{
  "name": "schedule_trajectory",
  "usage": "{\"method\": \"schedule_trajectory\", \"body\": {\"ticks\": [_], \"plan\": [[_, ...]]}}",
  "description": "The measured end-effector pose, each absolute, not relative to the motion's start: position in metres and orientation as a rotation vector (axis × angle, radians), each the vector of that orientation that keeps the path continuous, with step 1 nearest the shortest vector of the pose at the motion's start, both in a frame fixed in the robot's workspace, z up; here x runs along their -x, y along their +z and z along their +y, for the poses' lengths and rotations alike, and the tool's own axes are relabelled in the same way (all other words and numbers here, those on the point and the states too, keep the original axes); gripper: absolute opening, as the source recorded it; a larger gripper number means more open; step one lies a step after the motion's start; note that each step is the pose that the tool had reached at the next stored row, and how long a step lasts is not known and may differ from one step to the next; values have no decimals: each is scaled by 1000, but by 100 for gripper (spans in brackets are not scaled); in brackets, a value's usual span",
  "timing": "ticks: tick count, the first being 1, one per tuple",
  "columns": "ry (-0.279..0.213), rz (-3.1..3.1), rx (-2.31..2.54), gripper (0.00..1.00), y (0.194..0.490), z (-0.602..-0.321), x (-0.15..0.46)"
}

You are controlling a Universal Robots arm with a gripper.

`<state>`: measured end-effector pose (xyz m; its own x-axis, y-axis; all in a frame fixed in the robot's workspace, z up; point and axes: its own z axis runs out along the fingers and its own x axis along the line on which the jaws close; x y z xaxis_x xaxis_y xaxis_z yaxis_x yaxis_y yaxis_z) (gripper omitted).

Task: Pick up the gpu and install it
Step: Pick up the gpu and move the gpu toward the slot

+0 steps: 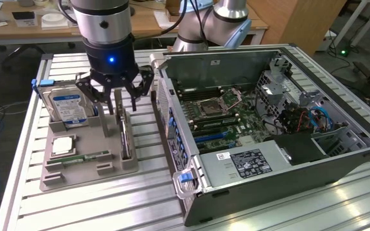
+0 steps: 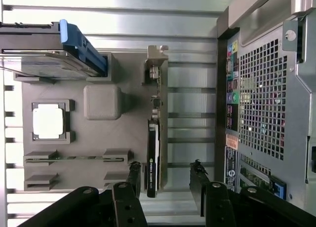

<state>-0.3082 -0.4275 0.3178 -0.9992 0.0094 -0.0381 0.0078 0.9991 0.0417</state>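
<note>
The gpu is a thin dark card standing on its long edge in a slot of the grey tray, beside the open computer case. My gripper hangs just above the card's far end, open, one finger on each side of it and neither touching it. In the wrist view the gpu runs lengthwise between the two black fingertips, and my gripper stands open, wider than the card.
The tray also holds a silver hard drive upright in a blue bracket, a square processor and a green memory stick. The motherboard lies exposed inside the case. Slatted aluminium table lies all around.
</note>
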Motion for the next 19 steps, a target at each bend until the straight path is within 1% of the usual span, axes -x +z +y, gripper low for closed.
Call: {"method": "schedule_trajectory", "body": {"ticks": [19], "plan": [[63,3130,-14,53,303,-428,306]]}}
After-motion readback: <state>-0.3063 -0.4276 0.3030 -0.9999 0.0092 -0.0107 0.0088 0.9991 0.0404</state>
